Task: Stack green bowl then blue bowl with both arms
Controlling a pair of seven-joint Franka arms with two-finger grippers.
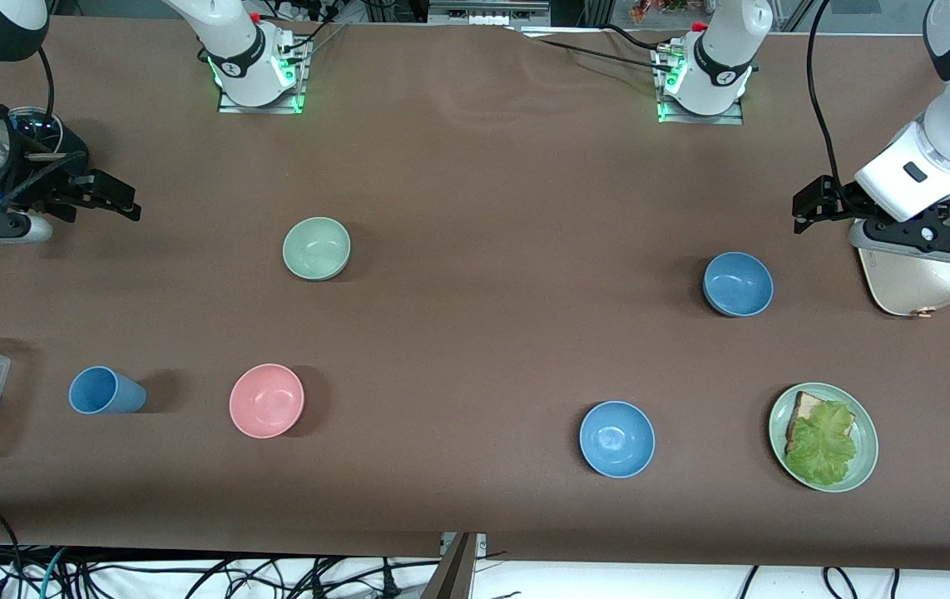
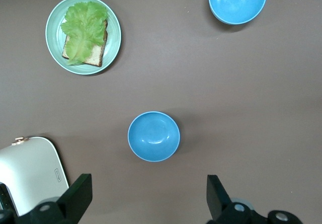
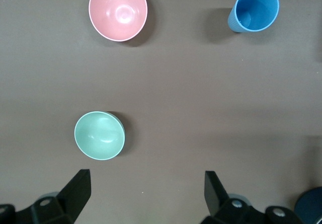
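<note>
Two bowls wait to be stacked and neither has been touched, so the job looks to be at its very start.

At the right arm's end, the right claw (image 1: 121,201) hangs over bare surface (image 1: 475,166) with its fingers spread wide and nothing between them. The green bowl (image 1: 317,248) stands upright well apart from it, toward the middle and farther from the front camera than the pink bowl (image 1: 266,400).

Toward the left arm's end, the blue bowl (image 1: 738,284) sits farther from the front camera than the brighter blue bowl (image 1: 616,438). The left claw (image 1: 805,208) hovers near it, also spread and empty, beside a white toaster (image 1: 924,279).

I'd expect the right arm to go first: drop over the green bowl's rim and pinch it.
</note>
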